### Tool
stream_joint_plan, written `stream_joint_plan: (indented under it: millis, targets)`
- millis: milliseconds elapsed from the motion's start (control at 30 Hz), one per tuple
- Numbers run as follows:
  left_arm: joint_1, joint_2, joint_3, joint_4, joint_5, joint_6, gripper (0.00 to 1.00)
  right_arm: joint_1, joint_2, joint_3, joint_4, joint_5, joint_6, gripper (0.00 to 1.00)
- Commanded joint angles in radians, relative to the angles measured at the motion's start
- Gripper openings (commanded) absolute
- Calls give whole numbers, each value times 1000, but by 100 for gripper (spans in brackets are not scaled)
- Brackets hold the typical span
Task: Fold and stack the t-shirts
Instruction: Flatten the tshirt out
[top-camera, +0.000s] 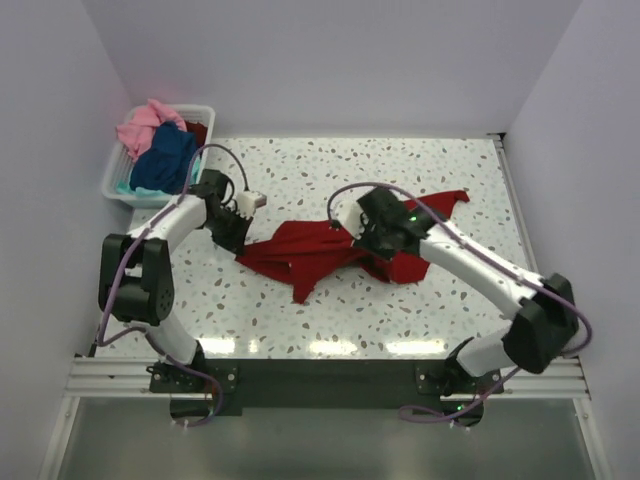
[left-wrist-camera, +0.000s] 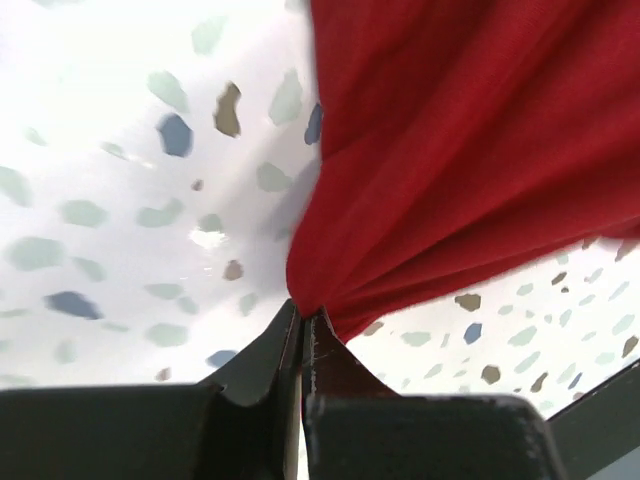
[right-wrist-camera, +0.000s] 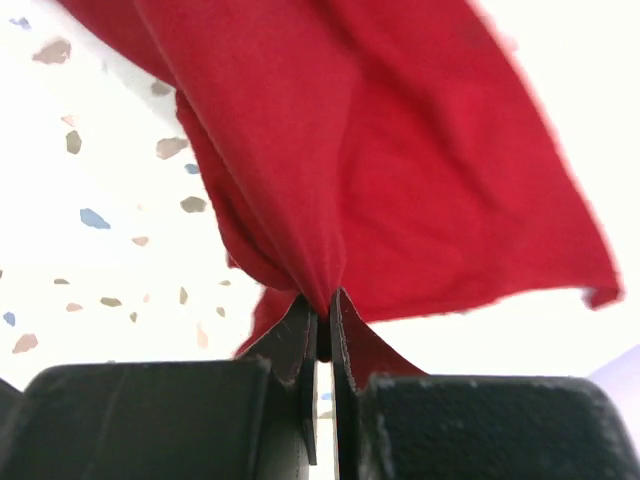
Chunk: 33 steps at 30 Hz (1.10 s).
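left gripper (left-wrist-camera: 303, 322): pinched tight on a gather of the red t-shirt (left-wrist-camera: 470, 150) at its tips | right gripper (right-wrist-camera: 322, 312): same, cloth fanning ahead | why: likely to stretch it flat between both

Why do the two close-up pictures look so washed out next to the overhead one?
Top external view: sharp, evenly lit, with glare streaks along the near edge of the table. Left wrist view: the table bleached white upper left, speckles blurred. Right wrist view: the red t-shirt looks soft, the background beside it burnt out.
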<state>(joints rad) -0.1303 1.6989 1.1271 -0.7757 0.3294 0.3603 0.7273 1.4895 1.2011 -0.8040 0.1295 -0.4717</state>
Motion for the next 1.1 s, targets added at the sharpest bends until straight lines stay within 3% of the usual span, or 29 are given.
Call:
stream_joint_plan:
  millis: [0,133,333,467,600,733,867,1000,1067]
  targets:
    - [41,-86,104,-134,-27,182,0,-67,-216,74,-187,-45,-122,0]
    - [40,-117,167,-238,3,333,0,-158,-319,98,-299,-51,-195,0]
    - [40,-81,333,-410,154,492,0,-259,-330,159,-342,-117,-272,0]
    - [40,-145,315,-520,180,627,0,-258,-385,199,-489,-148,-289,0]
    - [40,-284,222,-531,142,713,0,-258,-478,160,-509,-100,-352,0]
    - [34,-228,282,-466,166,668,0,-278,-451,94,-417,-79,-380,0]
    - [0,-47,428,-323,132,460,1,-420,-318,6,-154,-103,-441,0]
    - [-45,233,624,-202,62,295,6,-518,-8,75,-2,-126,-434,0]
    - [-48,333,737,-162,63,227,7,-532,177,190,26,-145,-409,0]
